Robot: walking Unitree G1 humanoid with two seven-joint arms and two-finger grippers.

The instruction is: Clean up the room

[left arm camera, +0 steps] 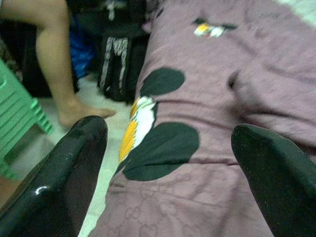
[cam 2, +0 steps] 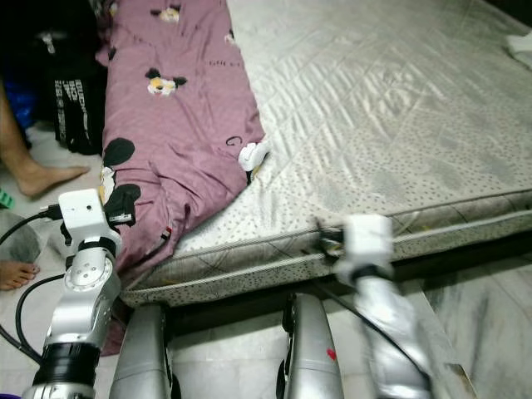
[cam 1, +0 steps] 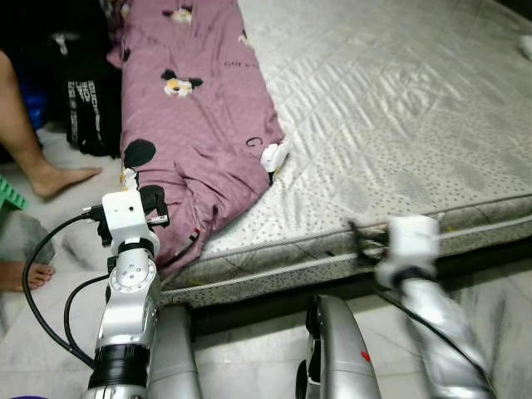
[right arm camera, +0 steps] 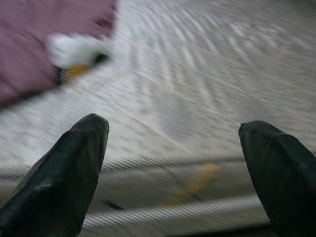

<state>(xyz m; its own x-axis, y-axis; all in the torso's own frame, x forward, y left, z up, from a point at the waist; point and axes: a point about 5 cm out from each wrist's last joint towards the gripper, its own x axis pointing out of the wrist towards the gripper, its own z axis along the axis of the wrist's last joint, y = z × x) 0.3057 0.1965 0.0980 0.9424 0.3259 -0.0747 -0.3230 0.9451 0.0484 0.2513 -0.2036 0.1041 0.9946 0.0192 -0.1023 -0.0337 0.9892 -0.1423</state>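
A purple blanket [cam 1: 199, 108] with cartoon mouse prints lies crumpled along the left side of a grey quilted mattress [cam 1: 399, 108]. Its lower end hangs over the mattress's front left corner. My left gripper [cam 1: 152, 202] is held up at that hanging corner. In the left wrist view it is open [left arm camera: 168, 133], with a black and yellow print on the blanket [left arm camera: 163, 148] just ahead of the fingers. My right gripper [cam 1: 363, 238] is at the mattress's front edge, blurred. In the right wrist view it stands open [right arm camera: 173, 128], facing the mattress top, with nothing between the fingers.
A person's bare leg [cam 1: 33, 141] and another foot [cam 1: 17, 274] are on the floor to the left. Near them are a black bag [cam 1: 91, 108] and a green stool [left arm camera: 19, 123]. A white object [cam 1: 525, 46] lies at the mattress's far right. My own legs [cam 1: 332, 349] stand against the bed's front edge.
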